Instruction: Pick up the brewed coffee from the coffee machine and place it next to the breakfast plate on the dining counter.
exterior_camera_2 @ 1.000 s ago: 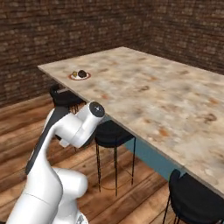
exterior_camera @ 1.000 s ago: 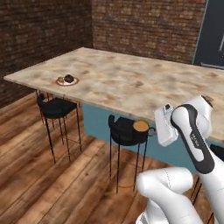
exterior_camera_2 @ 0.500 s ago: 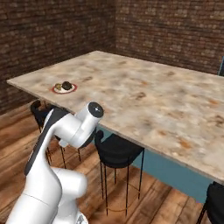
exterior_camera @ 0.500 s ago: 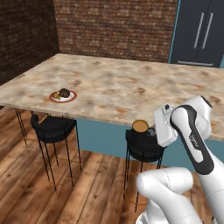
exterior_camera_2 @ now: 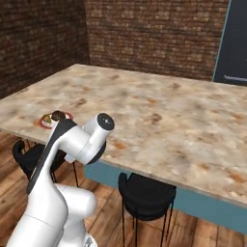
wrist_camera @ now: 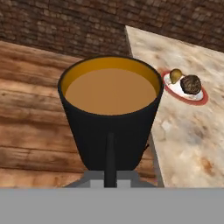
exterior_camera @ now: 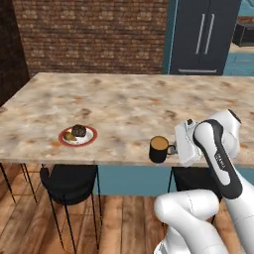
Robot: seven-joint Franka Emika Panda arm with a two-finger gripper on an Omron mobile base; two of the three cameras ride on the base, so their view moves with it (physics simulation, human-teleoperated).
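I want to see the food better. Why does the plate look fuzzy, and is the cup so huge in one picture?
In the hand view the black mug of light brown coffee sits right at the lens, so it looms large; the red-rimmed plate of food behind is soft. In the right base view the plate is small and blurry; the left base view shows it clearest.

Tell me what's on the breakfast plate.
The breakfast plate on the dining counter carries a dark brown round pastry and a smaller golden-brown piece beside it. The white centre under them is only partly covered; whether anything smaller sits there cannot be told.
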